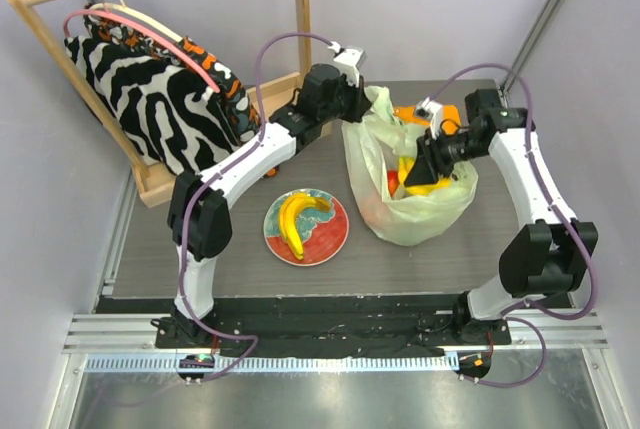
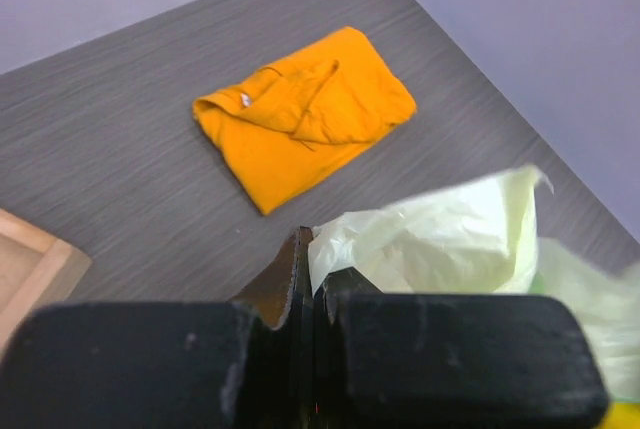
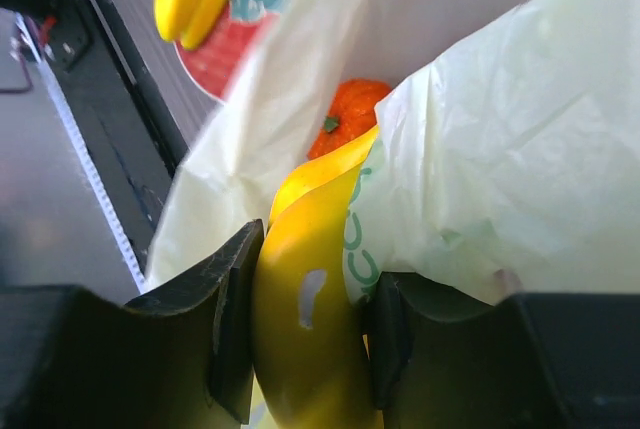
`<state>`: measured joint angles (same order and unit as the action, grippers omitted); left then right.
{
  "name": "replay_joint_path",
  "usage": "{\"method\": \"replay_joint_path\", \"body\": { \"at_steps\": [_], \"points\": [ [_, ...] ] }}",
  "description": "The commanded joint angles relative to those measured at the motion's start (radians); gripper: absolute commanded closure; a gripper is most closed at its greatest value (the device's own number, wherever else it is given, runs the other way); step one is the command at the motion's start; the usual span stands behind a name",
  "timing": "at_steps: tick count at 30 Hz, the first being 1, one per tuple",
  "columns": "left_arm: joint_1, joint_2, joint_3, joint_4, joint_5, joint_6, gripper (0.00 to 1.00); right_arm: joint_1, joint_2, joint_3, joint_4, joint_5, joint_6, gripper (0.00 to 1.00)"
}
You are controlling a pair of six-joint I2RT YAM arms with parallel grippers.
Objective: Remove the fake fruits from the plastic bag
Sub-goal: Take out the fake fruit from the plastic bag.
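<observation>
**Gripper state.** The right gripper [image 3: 305, 324] is clenched across a glossy yellow plastic banana [image 3: 300, 279]. The banana sits inside the thin, pale yellow-green translucent plastic bag [image 1: 415, 211] at centre right of the top view. The left gripper [image 2: 308, 274] is clamped on the bag's rim at its upper-left edge, holding the mouth up.

**Orientation.** In the right wrist view the banana's long axis runs from bottom centre up to mid-frame, along the fingers. Its curved tip points toward a small round orange fruit with a green stem [image 3: 345, 127], which lies deeper in the bag. A second yellow banana bunch [image 1: 298, 219] lies on the round red and teal plate [image 1: 335, 239], left of the bag.

**Hazards.**
- Bag film lies against the banana's right side at the finger. If it is trapped there, lifting would likely drag the bag along.
- The banana may slide through the pads, because its surface is glossy and curved.
- The thin rim may slip from the left gripper, collapsing the mouth onto the fruit.
</observation>
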<state>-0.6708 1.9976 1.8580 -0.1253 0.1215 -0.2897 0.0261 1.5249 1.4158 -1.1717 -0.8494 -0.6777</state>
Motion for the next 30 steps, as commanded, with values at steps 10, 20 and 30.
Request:
{"method": "replay_joint_path", "body": {
  "at_steps": [10, 20, 30],
  "points": [
    [0.024, 0.055, 0.153, 0.119, -0.134, -0.019, 1.00, -0.026, 0.219, 0.203, -0.324, 0.065, -0.227, 0.73],
    [0.023, 0.020, 0.063, 0.075, -0.135, 0.001, 1.00, 0.001, 0.127, 0.165, -0.333, -0.089, -0.290, 0.69],
    [0.037, 0.012, 0.040, 0.049, -0.085, 0.064, 0.79, -0.178, 0.207, 0.371, -0.150, -0.372, 0.157, 0.65]
  ]
}}
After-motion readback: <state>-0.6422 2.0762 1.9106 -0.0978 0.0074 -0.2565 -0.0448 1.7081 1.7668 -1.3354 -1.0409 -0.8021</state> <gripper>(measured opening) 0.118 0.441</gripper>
